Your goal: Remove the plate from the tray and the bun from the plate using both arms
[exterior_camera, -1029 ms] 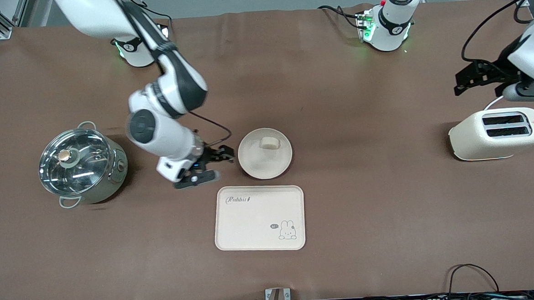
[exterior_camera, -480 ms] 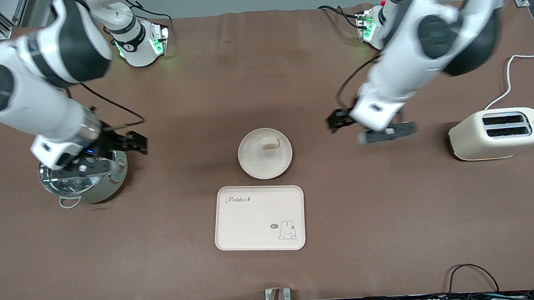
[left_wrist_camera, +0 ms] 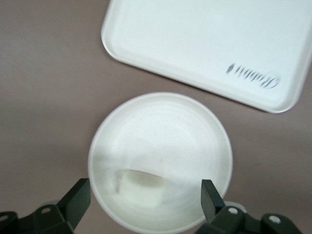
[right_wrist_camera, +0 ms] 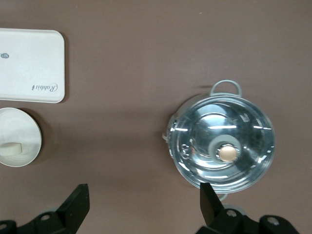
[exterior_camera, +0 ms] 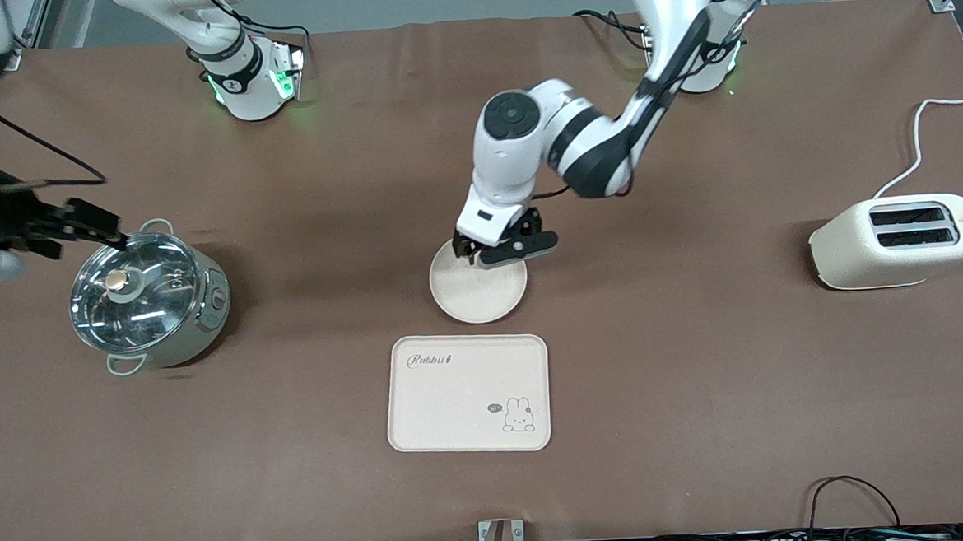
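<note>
Front view. My left gripper (exterior_camera: 503,251) hangs over the round shallow cream-coloured plate (exterior_camera: 478,291), above the edge of it that lies toward my bases; the bun is hidden under the gripper here. The plate sits on the brown desk (exterior_camera: 701,374). The rectangular cream tray with a rabbit drawing (exterior_camera: 468,393) lies just beside the plate, nearer the front camera and apart from it. My right gripper (exterior_camera: 59,229) is up at the right arm's end of the desk, just beside the steel pot with a glass lid (exterior_camera: 147,296); that arm is moving. A cream two-slot toaster (exterior_camera: 899,240) stands well apart from my left gripper, toward the left arm's end.

Left wrist view. My left gripper (left_wrist_camera: 145,197) is spread wide, its two fingers (left_wrist_camera: 78,197) apart, above the plate (left_wrist_camera: 161,126). The small pale cream puck-shaped bun (left_wrist_camera: 141,185) lies in the plate, directly beneath the gripper and between the fingers, not touched. The tray (left_wrist_camera: 195,44) lies apart from the plate's rim.

Right wrist view. My right gripper (right_wrist_camera: 144,202) is spread open and holds nothing. Below it is bare desk; the pot (right_wrist_camera: 222,146) stands close beside one finger (right_wrist_camera: 209,202). The plate (right_wrist_camera: 19,126) with the bun (right_wrist_camera: 10,147) and the tray (right_wrist_camera: 29,66) lie well apart from it.
</note>
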You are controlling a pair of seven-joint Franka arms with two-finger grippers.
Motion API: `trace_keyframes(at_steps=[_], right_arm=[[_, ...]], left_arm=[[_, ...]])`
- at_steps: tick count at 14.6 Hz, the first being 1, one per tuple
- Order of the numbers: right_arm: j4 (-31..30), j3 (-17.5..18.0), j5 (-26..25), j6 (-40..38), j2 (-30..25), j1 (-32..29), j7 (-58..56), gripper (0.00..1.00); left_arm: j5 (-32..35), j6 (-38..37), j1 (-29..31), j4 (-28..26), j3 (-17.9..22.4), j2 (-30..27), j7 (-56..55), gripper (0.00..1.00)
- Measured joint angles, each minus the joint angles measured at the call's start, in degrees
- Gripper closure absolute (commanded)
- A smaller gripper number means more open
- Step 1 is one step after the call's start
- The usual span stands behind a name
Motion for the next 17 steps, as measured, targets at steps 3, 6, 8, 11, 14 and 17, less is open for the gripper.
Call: trace_keyframes(at_steps=[3, 6, 8, 11, 14, 17], right_arm=[[3.5, 0.0, 0.0, -1.1, -0.3, -1.4, -0.5, 0.0], [4.1, 0.0, -0.1, -2.6, -0.3, -1.6, -0.5, 0.0], [4.1, 0.1, -0.2, -2.8, -0.2, -1.6, -0.5, 0.0], [4.1, 0.5, -1.0, -2.9, -0.2, -1.6, -0.5, 0.0], [4.1, 0.7, -1.8, -3.0, -0.2, -1.6, -0.5, 0.0], [4.2, 0.7, -3.6, -3.0, -0.2, -1.6, -0.5, 0.0]], left_arm=[[2.7, 2.1, -0.4, 0.4, 0.0, 4.9, -1.9, 0.0], [2.7, 3.1, -1.1, 0.5, 0.0, 6.5, -2.4, 0.0], [2.7, 3.3, -1.4, 0.6, 0.0, 6.7, -2.9, 0.0], [2.7, 3.6, -1.4, 0.6, 0.0, 7.1, -3.2, 0.15], [2.7, 5.1, -1.8, 0.6, 0.0, 8.9, -3.2, 0.56], [2.7, 5.7, -2.1, 0.7, 0.0, 10.1, -3.2, 0.88]])
